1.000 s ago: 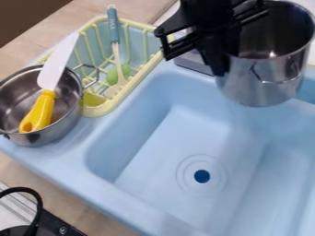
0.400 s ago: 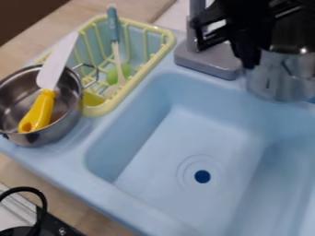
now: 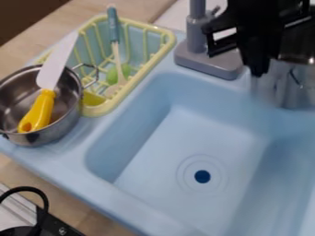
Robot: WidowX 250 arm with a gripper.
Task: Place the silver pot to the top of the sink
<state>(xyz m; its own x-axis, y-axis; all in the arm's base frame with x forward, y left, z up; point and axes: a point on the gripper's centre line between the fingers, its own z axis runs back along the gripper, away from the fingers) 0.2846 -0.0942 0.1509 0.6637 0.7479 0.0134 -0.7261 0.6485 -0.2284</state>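
Observation:
At the upper right, the black gripper [image 3: 263,55] is shut on the rim of the silver pot [image 3: 289,85], one finger outside its near-left wall. The pot hangs upright over the back right part of the blue sink [image 3: 178,147], with its right side cut off by the view's edge. Much of the pot's opening is covered by the gripper.
A yellow dish rack [image 3: 111,108] with utensils stands at the sink's upper left. Beside it, a smaller metal pot [image 3: 58,126] holds a yellow-handled knife [image 3: 40,110]. The grey faucet [image 3: 209,62] rises left of the gripper. A black cable curves at lower left.
Gripper and silver pot have moved together to the right, and the faucet has come into view behind them. Since the middle frame, both are slightly lower. The cable at lower left has shifted a little.

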